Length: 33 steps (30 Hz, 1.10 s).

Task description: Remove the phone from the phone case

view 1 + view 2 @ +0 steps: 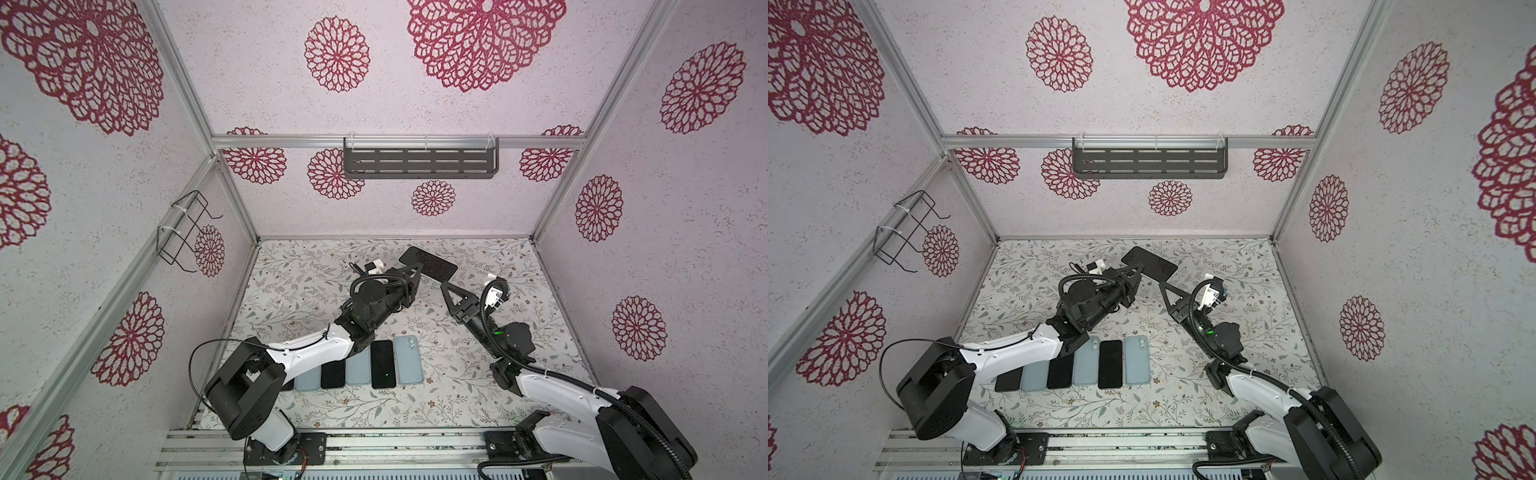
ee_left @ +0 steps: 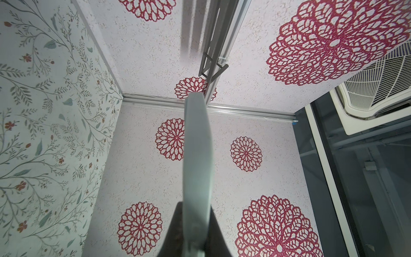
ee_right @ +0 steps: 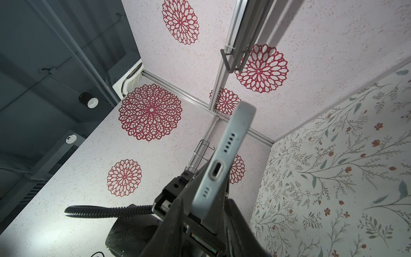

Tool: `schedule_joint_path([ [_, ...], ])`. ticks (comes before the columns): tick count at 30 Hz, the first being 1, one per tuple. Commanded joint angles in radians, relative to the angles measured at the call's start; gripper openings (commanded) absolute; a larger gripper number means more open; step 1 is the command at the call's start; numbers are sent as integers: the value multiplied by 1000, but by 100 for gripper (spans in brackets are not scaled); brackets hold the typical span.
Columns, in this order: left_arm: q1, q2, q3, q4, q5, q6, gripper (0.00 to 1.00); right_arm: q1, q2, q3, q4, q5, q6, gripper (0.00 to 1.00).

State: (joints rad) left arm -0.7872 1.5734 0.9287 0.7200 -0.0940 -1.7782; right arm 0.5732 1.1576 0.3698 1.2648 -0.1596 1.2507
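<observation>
The phone (image 1: 430,262), inside its grey-blue case (image 3: 224,153), is held screen-up above the back of the table (image 1: 316,286). The left gripper (image 1: 417,269) has its jaws clamped on one long edge. The right gripper (image 1: 445,285) has its jaws part open around the port end.

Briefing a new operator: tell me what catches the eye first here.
A cased phone is held above the flowered table near the back, the left tool clamped on its side and the right tool at its port end. Nearer the front lies a neat row of black and pale blue phones or cases.
</observation>
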Motion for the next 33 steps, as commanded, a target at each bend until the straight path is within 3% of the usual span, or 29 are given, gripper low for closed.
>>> schedule_joint_path([
  [1,-9,6,39,66,10,-9,0,5,-5,39,71,6,4,34],
  [5,-10,10,44,67,15,-10,0,5,7,35,88,6,11,28],
  [10,-11,7,44,65,17,-15,0,7,17,27,113,0,20,1],
  [16,-10,8,62,54,37,-22,0,5,7,-1,112,-2,-2,0],
  [20,-8,10,72,63,62,-42,0,2,22,-12,118,-61,-58,0],
  [27,4,5,94,70,124,-83,0,-40,40,-72,104,-233,-351,0],
  [33,5,22,123,86,192,-102,0,-144,29,-36,-38,-311,-496,0],
])
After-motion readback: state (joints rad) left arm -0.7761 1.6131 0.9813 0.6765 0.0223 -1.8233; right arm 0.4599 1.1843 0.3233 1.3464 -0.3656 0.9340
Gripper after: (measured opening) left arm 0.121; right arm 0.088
